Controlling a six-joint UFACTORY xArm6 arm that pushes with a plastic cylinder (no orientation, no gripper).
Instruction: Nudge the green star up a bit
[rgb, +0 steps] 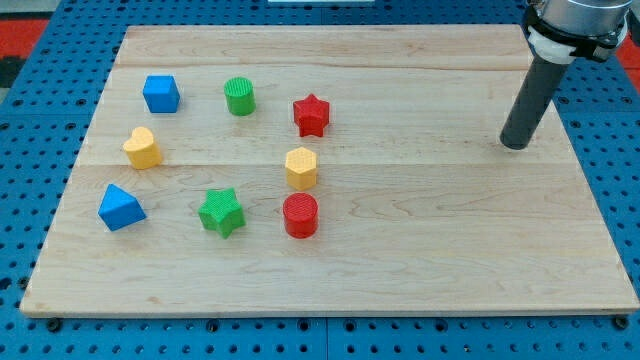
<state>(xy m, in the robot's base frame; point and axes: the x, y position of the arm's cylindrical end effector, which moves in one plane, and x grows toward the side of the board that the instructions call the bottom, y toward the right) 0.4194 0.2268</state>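
The green star (221, 212) lies on the wooden board (420, 250) toward the lower left of the block group. My tip (515, 144) rests on the board at the view's right, far from the star and from every block. A red cylinder (300, 216) sits just right of the star and a blue triangular block (121, 207) sits to its left.
A yellow hexagonal block (301, 167) stands above the red cylinder. A red star (311, 115), a green cylinder (240, 96) and a blue cube (161, 93) line the upper part. A yellow rounded block (142, 148) lies at the left. A blue pegboard surrounds the board.
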